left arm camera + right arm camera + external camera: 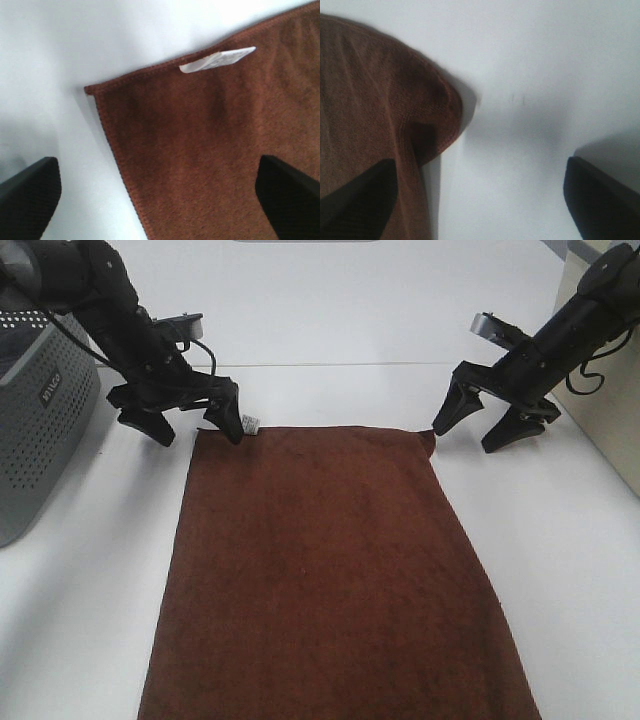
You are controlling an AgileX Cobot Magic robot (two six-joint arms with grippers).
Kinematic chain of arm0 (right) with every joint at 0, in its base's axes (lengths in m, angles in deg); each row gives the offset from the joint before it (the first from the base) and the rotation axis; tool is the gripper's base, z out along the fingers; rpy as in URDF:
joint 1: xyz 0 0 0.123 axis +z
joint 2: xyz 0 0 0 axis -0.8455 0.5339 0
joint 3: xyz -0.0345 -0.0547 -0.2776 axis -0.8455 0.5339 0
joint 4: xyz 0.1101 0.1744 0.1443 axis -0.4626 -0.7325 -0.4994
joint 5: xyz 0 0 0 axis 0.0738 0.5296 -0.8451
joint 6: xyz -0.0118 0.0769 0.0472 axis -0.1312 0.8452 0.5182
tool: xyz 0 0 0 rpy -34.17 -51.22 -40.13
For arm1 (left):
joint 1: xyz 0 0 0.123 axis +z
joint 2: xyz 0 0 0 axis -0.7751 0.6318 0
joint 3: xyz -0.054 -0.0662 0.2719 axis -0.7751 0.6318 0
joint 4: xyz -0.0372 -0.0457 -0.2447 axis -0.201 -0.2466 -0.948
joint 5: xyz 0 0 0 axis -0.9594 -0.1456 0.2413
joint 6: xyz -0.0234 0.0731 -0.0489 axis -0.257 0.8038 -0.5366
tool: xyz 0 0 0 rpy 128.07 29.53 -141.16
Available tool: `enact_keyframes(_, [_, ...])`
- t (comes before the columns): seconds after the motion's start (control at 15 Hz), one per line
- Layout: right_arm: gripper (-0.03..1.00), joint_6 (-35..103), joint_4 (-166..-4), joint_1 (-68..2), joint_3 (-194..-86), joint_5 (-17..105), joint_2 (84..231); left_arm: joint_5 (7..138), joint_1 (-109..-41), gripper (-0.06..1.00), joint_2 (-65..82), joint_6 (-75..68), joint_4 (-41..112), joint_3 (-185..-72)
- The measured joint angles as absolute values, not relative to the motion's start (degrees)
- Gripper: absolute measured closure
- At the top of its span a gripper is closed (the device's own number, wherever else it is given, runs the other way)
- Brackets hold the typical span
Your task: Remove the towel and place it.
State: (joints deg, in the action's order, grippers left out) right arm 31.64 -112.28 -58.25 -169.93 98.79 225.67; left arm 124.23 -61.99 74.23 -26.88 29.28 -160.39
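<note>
The dark brown towel (330, 575) lies spread flat on the white table, its white tag (251, 424) on the far short edge. My left gripper (195, 430) is open and empty, straddling the towel's far left corner (90, 90); the tag also shows in the left wrist view (220, 59). My right gripper (472, 433) is open and empty, just right of the towel's far right corner (430, 435). In the right wrist view that corner (447, 107) is slightly lifted and rumpled beside one fingertip (355, 197).
A grey perforated basket (40, 410) stands at the left edge of the table (330, 330). A beige object (610, 430) sits at the far right. The towel's near end runs out of the bottom of the exterior view.
</note>
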Motion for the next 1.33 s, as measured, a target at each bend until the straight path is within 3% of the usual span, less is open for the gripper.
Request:
enact_keyframes(1.0, [0.11,32.79,-116.40,-58.47,-170.91,98.16,227.50,124.63,-60.21,-0.03,76.40,-26.42,25.04,-161.19])
enact_keyframes(1.33, [0.20,33.53,-115.60,-54.58,-171.08,94.32,227.96,122.91,-62.16,0.00,76.63,-26.65,21.49,-161.25])
